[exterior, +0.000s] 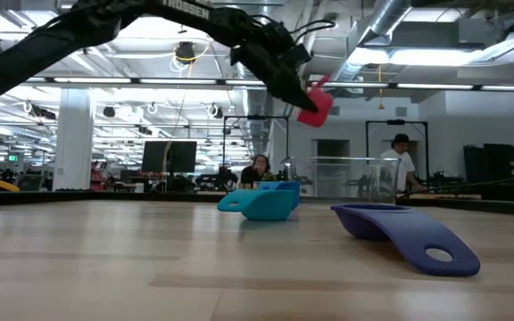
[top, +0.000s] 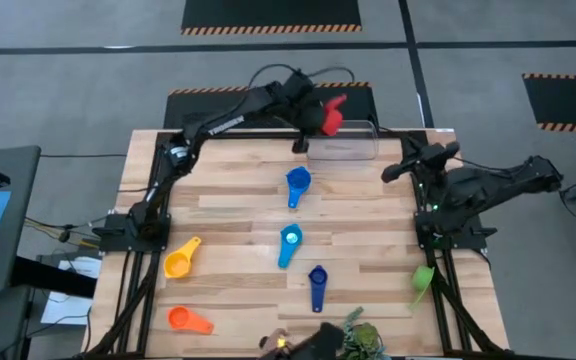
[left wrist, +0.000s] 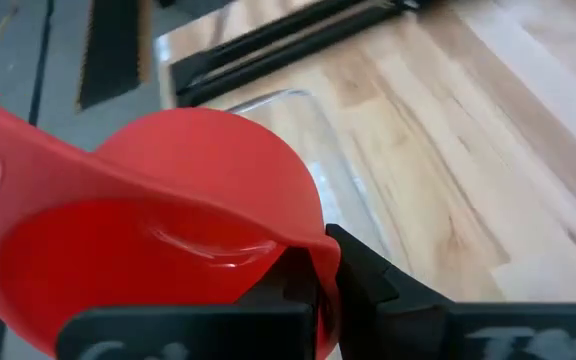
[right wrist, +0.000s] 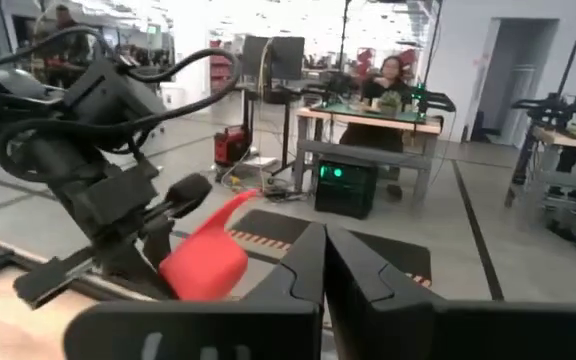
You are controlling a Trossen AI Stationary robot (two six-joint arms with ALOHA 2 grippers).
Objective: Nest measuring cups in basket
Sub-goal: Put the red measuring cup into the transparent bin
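1. The red measuring cup (top: 332, 113) sits at upper centre of the high view, held off the table just left of and above the clear basket (top: 343, 150). In the low view the cup (exterior: 315, 104) hangs clearly higher than the basket's rim (exterior: 337, 161), over its left end.

2. The left gripper (top: 311, 112) is closed on the red cup. The left wrist view shows the fingers clamped at the cup's rim (left wrist: 208, 230), with the basket's rounded corner (left wrist: 298, 105) directly beyond and below.

3. Governing relation: the basket lies down and slightly right of the held cup in the high view. Its long axis runs left to right across the frame. Judgement: the coming move is a short shift right, then a descent into the basket.

4. The left arm is the nearer one. The right gripper (top: 398, 172) waits at the table's right edge, right of the basket, fingers pressed together and empty in the right wrist view.

5. Remaining cups lie on the table: three blue down the centre, yellow (top: 180, 260) and orange (top: 188, 320) at lower left, green (top: 423, 280) at lower right.
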